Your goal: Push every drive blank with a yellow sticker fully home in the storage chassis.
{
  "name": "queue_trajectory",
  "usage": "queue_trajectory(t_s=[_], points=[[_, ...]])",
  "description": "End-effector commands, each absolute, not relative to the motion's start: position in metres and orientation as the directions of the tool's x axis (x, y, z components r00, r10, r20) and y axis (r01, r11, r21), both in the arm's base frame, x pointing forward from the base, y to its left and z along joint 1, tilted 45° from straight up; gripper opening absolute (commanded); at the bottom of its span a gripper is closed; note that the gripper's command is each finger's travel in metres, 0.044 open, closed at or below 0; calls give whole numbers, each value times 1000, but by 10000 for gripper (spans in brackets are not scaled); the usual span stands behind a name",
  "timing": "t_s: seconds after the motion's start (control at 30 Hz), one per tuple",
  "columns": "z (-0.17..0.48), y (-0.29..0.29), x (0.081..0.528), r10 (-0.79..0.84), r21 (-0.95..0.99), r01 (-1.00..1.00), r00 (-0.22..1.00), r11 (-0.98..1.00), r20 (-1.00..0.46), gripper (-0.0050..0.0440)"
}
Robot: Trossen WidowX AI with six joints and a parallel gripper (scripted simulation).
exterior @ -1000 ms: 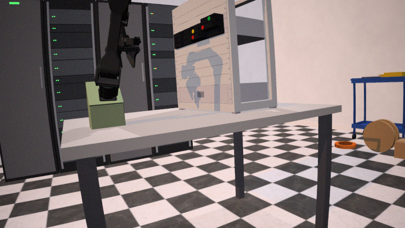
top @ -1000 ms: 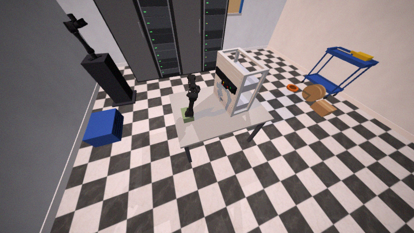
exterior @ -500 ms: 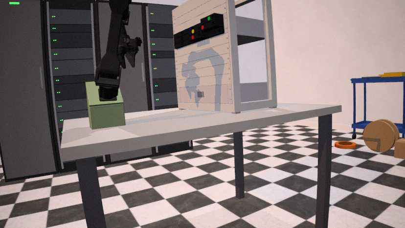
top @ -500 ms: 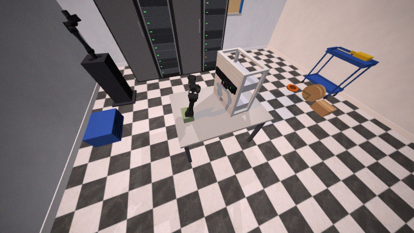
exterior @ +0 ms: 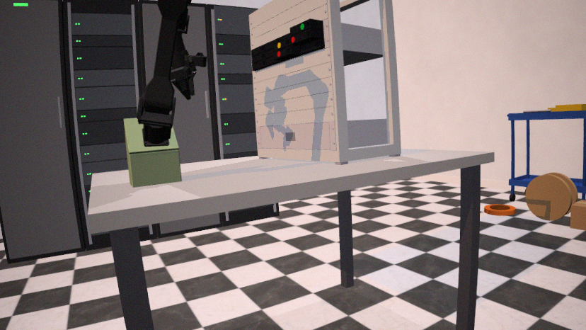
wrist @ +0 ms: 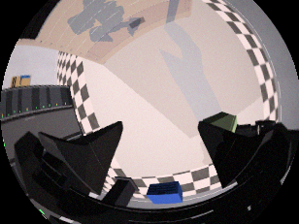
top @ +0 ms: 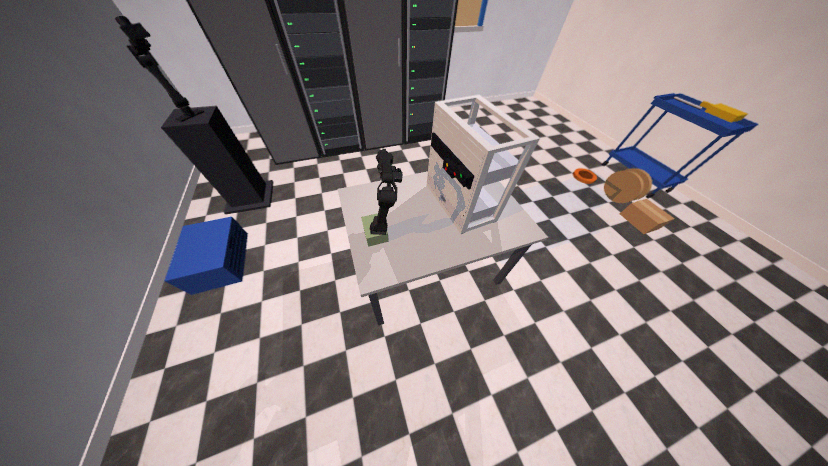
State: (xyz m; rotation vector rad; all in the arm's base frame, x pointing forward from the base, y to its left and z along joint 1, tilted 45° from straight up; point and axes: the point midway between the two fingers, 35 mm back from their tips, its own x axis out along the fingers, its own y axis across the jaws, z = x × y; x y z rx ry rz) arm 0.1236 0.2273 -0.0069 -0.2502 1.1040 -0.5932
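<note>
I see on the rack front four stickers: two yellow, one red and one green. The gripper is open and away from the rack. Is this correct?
Not quite: the exterior view shows one yellow sticker, two red and one green. The rest holds: the gripper is open, away from the rack.
</note>
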Motion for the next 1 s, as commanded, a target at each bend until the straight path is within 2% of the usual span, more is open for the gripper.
queue_trajectory(t_s=[0.0, 0.47, 0.77, 0.97], points=[[-4, 233, 130, -503, -451, 223, 345, 864, -793, 440], [-1, 250, 149, -328, -434, -155, 450, 887, -831, 440], [9, 264, 165, -184, -457, -426, 542, 781, -820, 440], [15, 270, 173, -121, -486, -522, 585, 701, -802, 440]])
